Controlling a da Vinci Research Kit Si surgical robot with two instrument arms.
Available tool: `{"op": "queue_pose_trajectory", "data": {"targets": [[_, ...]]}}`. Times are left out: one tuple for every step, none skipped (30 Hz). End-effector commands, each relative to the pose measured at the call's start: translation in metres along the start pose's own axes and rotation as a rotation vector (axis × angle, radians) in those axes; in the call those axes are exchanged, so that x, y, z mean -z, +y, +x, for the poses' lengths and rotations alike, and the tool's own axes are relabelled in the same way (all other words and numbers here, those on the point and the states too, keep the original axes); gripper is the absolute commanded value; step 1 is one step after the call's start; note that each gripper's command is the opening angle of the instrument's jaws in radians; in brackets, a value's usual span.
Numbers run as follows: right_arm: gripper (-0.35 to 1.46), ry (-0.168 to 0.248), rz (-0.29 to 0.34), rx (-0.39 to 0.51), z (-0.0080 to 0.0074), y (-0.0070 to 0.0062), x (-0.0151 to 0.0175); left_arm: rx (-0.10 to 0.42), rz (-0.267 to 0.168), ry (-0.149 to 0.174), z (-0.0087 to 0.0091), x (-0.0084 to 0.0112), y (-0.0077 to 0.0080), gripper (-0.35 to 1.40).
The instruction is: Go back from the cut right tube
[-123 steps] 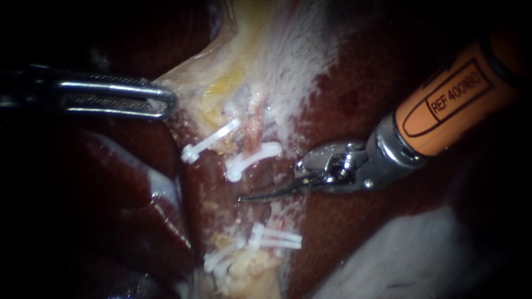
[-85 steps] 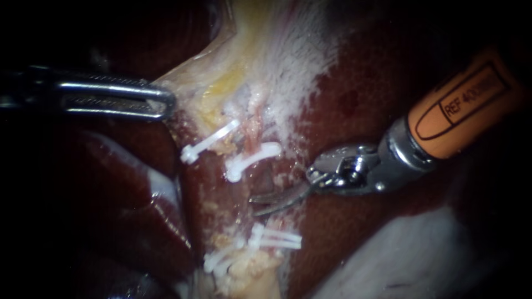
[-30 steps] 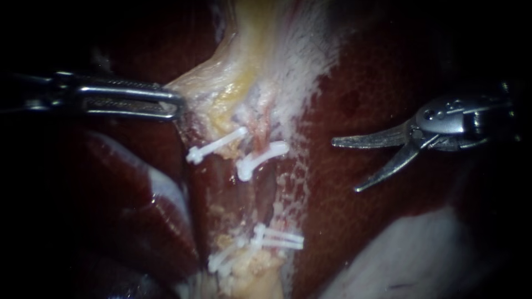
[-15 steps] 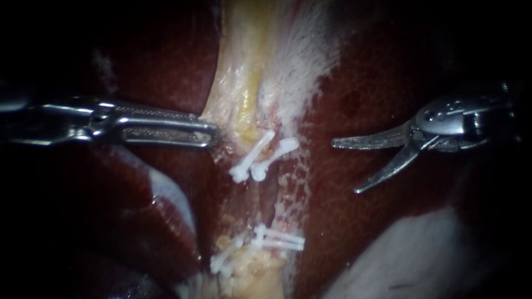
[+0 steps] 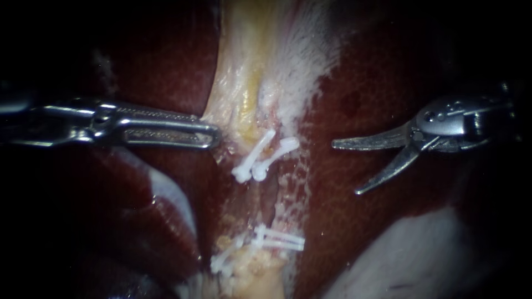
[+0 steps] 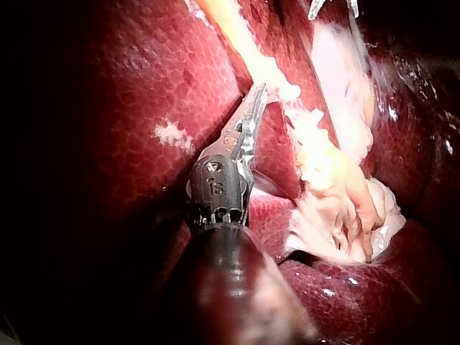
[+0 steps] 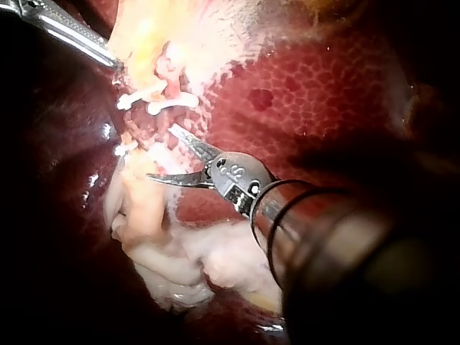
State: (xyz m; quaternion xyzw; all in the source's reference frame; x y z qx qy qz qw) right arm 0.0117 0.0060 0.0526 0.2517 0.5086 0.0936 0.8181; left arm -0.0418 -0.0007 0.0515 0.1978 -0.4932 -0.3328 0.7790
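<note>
Right tube (image 5: pixel 270 191) lies cut in the middle of the endoscope view, between two groups of white clips, and only my left instrument touches it.

Nearest to the camera are the instruments. My right instrument (image 5: pixel 344 169) has two curved blades that stand wide apart and hold nothing. They hang over the liver (image 5: pixel 360 99), well apart from the tube, with the tips pointing toward it. The right wrist view shows this right instrument (image 7: pixel 159 152) open in the same way, near the clipped part.

My left instrument (image 5: pixel 213 135) comes in from the other side. Its long jaws lie close together, and their tip pinches the edge of the pale tissue (image 5: pixel 238 94), just beside the upper clips (image 5: pixel 260 160). In the left wrist view the left instrument (image 6: pixel 260 90) meets this yellowish band with its tip.

The upper clips sit side by side, nearly touching. The lower clips (image 5: pixel 266 241) sit further down the view, on crumbly yellowish tissue. Behind all this the dark red liver fills the rest, and a whitish mass (image 5: pixel 421 254) lies at the lower right.
</note>
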Motion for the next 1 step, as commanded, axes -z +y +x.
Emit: {"op": "queue_pose_trajectory", "data": {"targets": [[1.36, 0.0, 0.0, 0.0, 0.0, 0.0, 0.0, 0.0, 0.0, 0.0, 0.0, 0.0, 0.0, -0.35]]}}
